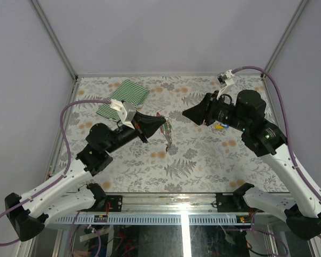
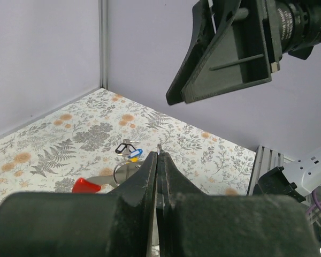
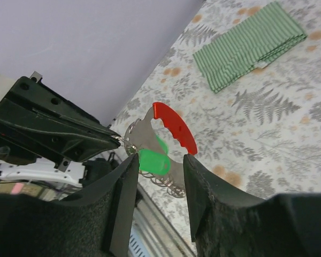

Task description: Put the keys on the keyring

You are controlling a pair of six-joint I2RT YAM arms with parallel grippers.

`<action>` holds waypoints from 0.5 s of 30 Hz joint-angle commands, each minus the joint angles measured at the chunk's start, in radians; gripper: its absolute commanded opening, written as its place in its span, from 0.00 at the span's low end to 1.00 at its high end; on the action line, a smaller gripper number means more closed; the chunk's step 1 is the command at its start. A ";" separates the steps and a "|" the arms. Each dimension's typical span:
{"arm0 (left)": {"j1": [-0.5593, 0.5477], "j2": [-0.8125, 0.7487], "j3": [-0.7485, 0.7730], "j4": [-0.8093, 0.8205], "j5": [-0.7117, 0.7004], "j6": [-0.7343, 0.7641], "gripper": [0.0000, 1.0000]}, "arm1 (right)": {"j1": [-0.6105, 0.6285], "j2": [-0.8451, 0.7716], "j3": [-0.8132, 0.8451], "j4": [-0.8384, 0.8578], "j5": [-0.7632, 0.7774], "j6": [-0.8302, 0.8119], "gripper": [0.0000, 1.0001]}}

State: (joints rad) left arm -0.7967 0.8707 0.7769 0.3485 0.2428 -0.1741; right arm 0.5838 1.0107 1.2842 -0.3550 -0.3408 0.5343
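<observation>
keys (image 3: 150, 159), green- and red-tagged, hang above the middle of the surface (image 1: 203, 160) from the keyring (image 3: 129, 138), which is pinched in the tightly closed left hand (image 1: 161, 124). right hand (image 1: 185, 113) sits just right of them, fingers (image 3: 203, 182) half apart, gripping nothing; its wrist view frames the keys between them.

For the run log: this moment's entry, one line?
left end effector: shut on keyring | right end effector: open, short of green key
</observation>
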 commanded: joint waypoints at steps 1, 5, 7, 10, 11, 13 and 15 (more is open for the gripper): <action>0.004 -0.007 0.004 0.115 0.008 0.021 0.00 | 0.003 0.015 -0.050 0.125 -0.093 0.134 0.44; 0.005 -0.013 0.002 0.114 0.015 0.022 0.00 | 0.046 0.026 -0.068 0.173 -0.078 0.161 0.43; 0.005 -0.017 0.004 0.115 0.020 0.022 0.00 | 0.059 0.031 -0.072 0.189 -0.080 0.161 0.43; 0.005 -0.027 -0.003 0.128 0.029 0.017 0.00 | 0.062 0.025 -0.088 0.219 -0.099 0.160 0.41; 0.004 -0.031 -0.006 0.134 0.033 0.014 0.00 | 0.063 0.019 -0.100 0.243 -0.115 0.158 0.40; 0.005 -0.036 -0.010 0.148 0.042 0.005 0.00 | 0.062 0.009 -0.131 0.287 -0.147 0.161 0.39; 0.005 -0.042 -0.010 0.159 0.055 -0.004 0.00 | 0.062 0.004 -0.147 0.308 -0.173 0.162 0.39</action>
State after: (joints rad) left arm -0.7967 0.8581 0.7681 0.3683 0.2691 -0.1680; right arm 0.6380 1.0397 1.1652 -0.1711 -0.4377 0.6823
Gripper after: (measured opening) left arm 0.011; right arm 0.393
